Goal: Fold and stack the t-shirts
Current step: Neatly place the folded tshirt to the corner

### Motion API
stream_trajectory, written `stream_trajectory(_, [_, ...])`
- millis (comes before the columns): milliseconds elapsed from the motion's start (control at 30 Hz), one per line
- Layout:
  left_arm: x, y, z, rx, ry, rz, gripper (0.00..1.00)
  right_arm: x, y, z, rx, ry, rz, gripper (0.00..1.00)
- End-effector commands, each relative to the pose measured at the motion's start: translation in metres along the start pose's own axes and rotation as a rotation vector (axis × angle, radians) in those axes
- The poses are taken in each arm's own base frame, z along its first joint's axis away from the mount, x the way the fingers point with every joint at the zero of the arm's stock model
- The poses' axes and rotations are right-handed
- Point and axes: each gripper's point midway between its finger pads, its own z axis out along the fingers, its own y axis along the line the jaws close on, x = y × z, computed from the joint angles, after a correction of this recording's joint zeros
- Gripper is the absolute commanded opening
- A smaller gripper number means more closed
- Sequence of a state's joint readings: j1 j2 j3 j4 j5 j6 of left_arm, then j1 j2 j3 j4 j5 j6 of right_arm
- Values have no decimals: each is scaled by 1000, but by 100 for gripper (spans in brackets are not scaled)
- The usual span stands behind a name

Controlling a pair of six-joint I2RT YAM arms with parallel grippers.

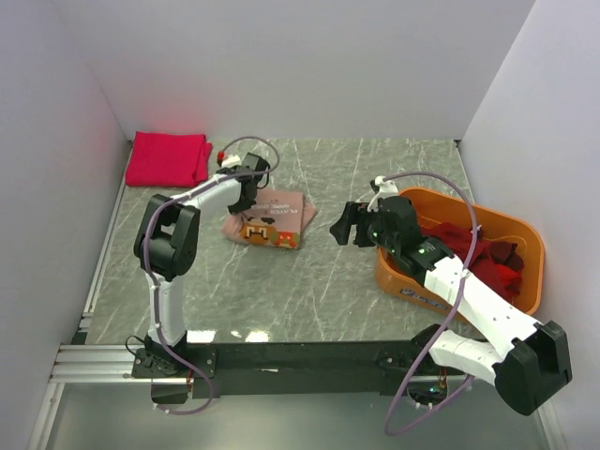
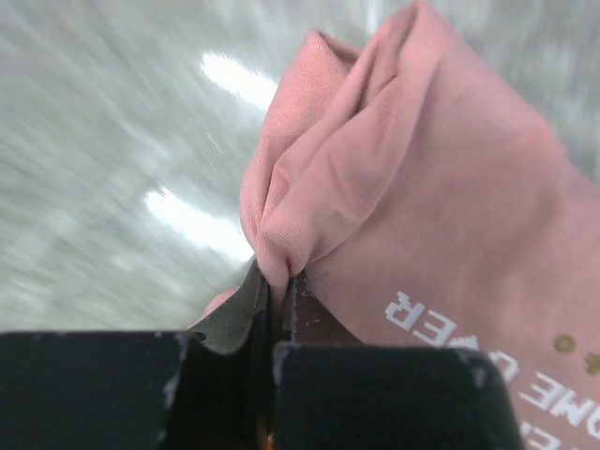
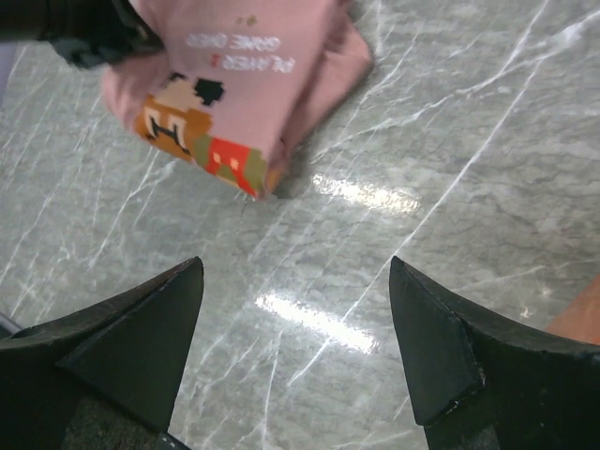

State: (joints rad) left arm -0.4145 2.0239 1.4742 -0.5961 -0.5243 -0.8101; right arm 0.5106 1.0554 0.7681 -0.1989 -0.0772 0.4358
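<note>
The dusty-pink t-shirt [image 1: 272, 217] with the cartoon print lies folded at the table's middle. My left gripper [image 1: 246, 192] is shut on a pinched fold of it at its left edge; the left wrist view shows the pink cloth [image 2: 412, 187] squeezed between the pads. My right gripper [image 1: 343, 225] is open and empty, hovering to the shirt's right; its wrist view shows the shirt [image 3: 244, 84] ahead of the fingers. A folded crimson-pink t-shirt [image 1: 169, 157] lies at the back left. Several dark red t-shirts [image 1: 473, 251] lie in the orange tub.
The orange plastic tub [image 1: 525, 234] stands at the right, under my right arm. White walls close in the marble table [image 1: 281, 291] on three sides. A metal rail runs along the near edge.
</note>
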Motion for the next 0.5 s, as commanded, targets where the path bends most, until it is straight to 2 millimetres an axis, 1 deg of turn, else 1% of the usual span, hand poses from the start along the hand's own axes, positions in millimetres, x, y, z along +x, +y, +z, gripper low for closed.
stream_trajectory(0, [-80, 28, -20, -171, -229, 81, 1, -4, -17, -3, 67, -50, -22, 86])
stream_trajectory(33, [-94, 31, -22, -177, -257, 76, 1, -5, -17, -4, 64, -59, -22, 86])
stream_trajectory(67, [-106, 34, -25, -184, -280, 111, 1, -5, -17, -4, 64, -59, -24, 86])
stream_trajectory(133, [-135, 31, -32, -164, -356, 91, 1, -4, -17, -5, 62, -60, -28, 86])
stream_trajectory(167, [-146, 37, -33, -169, -372, 134, 1, -7, -19, -5, 80, -72, -29, 86])
stream_trajectory(200, [-155, 38, -34, -168, -399, 138, 1, -7, -20, -5, 82, -71, -27, 86])
stream_trajectory(233, [-171, 39, -38, -159, -445, 118, 1, -6, -21, -3, 86, -66, -27, 86])
stream_trajectory(267, [-180, 42, -40, -167, -465, 159, 1, -5, -21, -3, 87, -65, -28, 86])
stream_trajectory(300, [-185, 42, -40, -167, -483, 170, 1, -5, -21, -3, 88, -63, -30, 86])
stream_trajectory(333, [-197, 42, -43, -159, -523, 157, 1, -4, -21, -2, 88, -60, -30, 86])
stream_trajectory(367, [-205, 47, -42, -171, -534, 182, 1, -4, -22, -1, 90, -59, -30, 86])
stream_trajectory(400, [-212, 49, -43, -170, -550, 178, 1, -5, -23, -1, 95, -60, -33, 86])
stream_trajectory(433, [-219, 54, -39, -181, -554, 171, 1, -4, -24, 0, 98, -56, -31, 86])
stream_trajectory(467, [-226, 56, -38, -180, -563, 173, 1, -4, -25, 0, 104, -59, -34, 86])
